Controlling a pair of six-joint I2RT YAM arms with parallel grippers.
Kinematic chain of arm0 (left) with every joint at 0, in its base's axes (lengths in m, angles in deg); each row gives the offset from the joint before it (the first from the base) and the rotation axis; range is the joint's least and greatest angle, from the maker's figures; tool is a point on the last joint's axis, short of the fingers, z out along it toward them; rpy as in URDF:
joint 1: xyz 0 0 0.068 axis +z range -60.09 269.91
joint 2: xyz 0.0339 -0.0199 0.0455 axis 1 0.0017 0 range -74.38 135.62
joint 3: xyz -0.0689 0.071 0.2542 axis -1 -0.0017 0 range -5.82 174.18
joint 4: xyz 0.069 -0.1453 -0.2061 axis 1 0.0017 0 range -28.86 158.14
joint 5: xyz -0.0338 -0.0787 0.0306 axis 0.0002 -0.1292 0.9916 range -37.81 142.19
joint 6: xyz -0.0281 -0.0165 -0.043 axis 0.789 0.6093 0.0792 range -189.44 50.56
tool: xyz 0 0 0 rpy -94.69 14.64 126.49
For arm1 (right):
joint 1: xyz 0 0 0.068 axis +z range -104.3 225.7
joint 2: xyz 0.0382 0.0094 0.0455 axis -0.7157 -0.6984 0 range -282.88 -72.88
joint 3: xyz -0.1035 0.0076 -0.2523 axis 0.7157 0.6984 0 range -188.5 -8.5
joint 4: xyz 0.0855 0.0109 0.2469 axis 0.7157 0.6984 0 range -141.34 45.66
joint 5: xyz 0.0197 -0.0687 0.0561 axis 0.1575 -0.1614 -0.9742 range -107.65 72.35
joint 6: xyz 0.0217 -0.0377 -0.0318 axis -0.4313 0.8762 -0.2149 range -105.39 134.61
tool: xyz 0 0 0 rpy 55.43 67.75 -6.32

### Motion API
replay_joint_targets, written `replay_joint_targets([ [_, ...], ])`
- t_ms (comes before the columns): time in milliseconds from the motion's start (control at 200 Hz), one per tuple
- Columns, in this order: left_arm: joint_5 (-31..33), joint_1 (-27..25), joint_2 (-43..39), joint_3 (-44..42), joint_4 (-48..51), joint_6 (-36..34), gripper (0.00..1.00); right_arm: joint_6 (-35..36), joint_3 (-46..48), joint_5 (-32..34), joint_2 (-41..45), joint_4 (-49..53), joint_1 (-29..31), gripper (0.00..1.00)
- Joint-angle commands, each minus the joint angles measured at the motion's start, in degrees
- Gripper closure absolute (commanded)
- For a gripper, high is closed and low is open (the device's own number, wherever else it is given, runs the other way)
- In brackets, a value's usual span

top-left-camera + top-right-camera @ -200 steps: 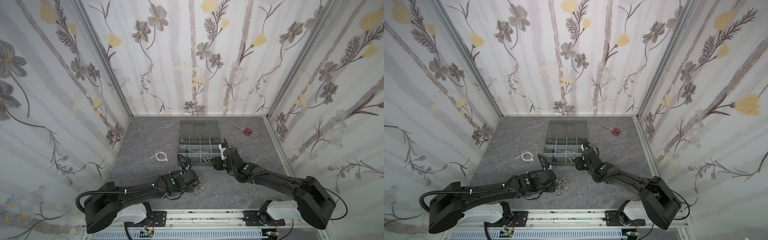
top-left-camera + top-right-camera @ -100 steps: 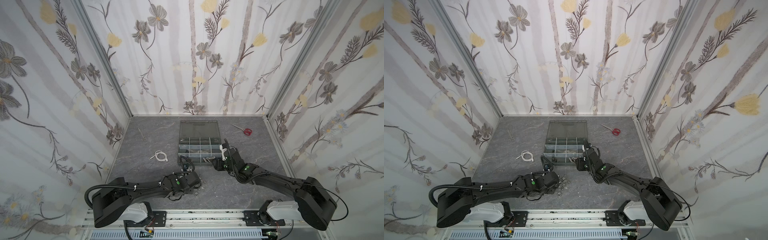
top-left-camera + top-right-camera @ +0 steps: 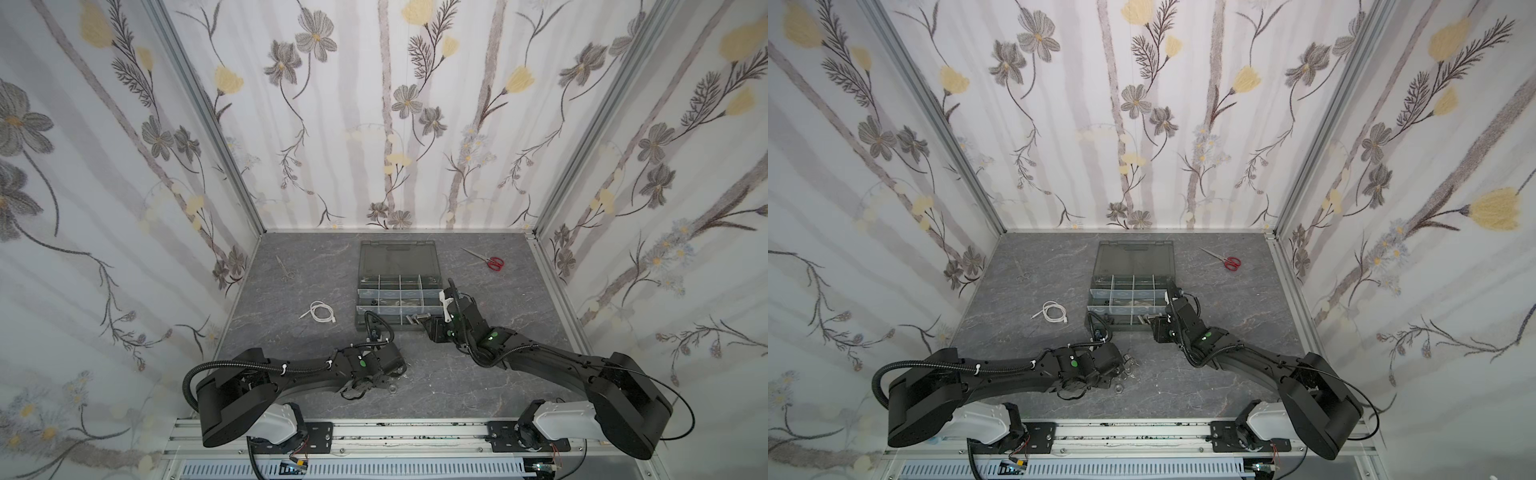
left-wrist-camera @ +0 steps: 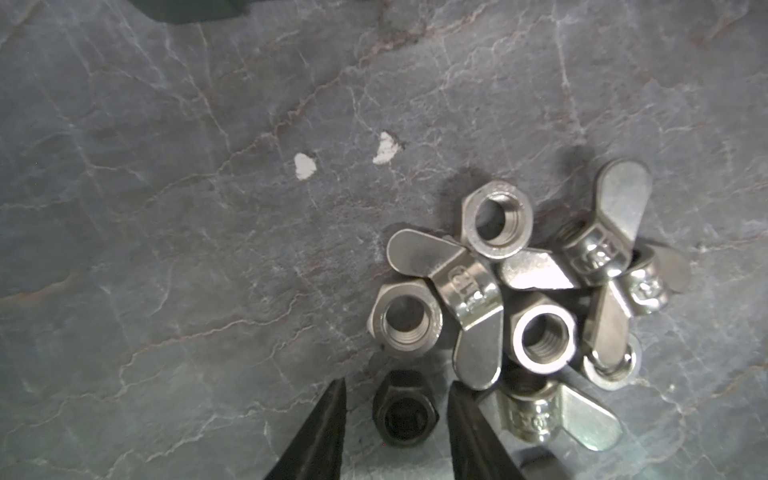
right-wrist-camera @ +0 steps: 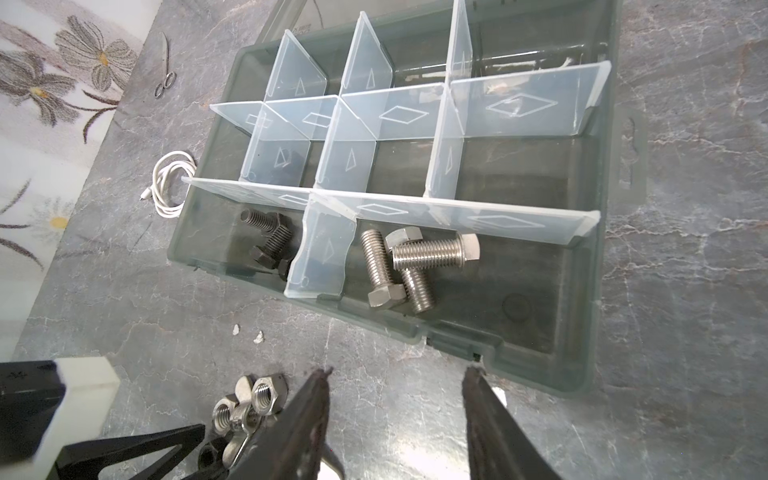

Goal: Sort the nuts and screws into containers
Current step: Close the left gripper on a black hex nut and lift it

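Your left hand straddles the black nut at lower centre, fingers apart, gripping nothing yet; next, pinch it squarely without snagging the silver nuts.

No whole word or number can be read anywhere. In the left wrist view, several silver wing nuts carry raised characters on their hubs, too small and glare-struck to make out. One silver hex nut shows faint stamping on its rim, also unreadable. In the right wrist view, the translucent dividers of the organizer case bear outlined signs: diamonds on the long walls and small triangles on the short ones.
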Motion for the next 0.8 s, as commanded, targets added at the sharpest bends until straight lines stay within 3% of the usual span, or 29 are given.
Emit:
replay_joint_targets([
  [0, 1.7, -0.1, 0.1, 0.0, 0.3, -0.2, 0.61, -0.9, 0.1, 0.2, -0.5, -2.3, 0.0, 0.48],
  [265, 2.2, 0.0, 0.5, -0.1, -0.1, -0.6, 0.77, -1.4, 0.0, -0.5, -1.2, -2.4, 0.0, 0.48],
  [515, 2.4, 0.0, -1.9, -0.5, -0.1, -1.3, 0.78, -1.6, 0.3, -0.3, -0.5, -2.0, 0.0, 0.48],
  [684, 4.5, 1.7, -8.5, -0.7, 0.1, -2.2, 0.78, -1.4, 0.0, 0.2, 0.1, -1.1, 0.0, 0.48],
  [794, 7.4, 5.4, -14.7, 0.7, 0.0, -4.8, 0.78, -1.1, -0.8, 0.7, 0.2, 0.0, -0.1, 0.48],
])
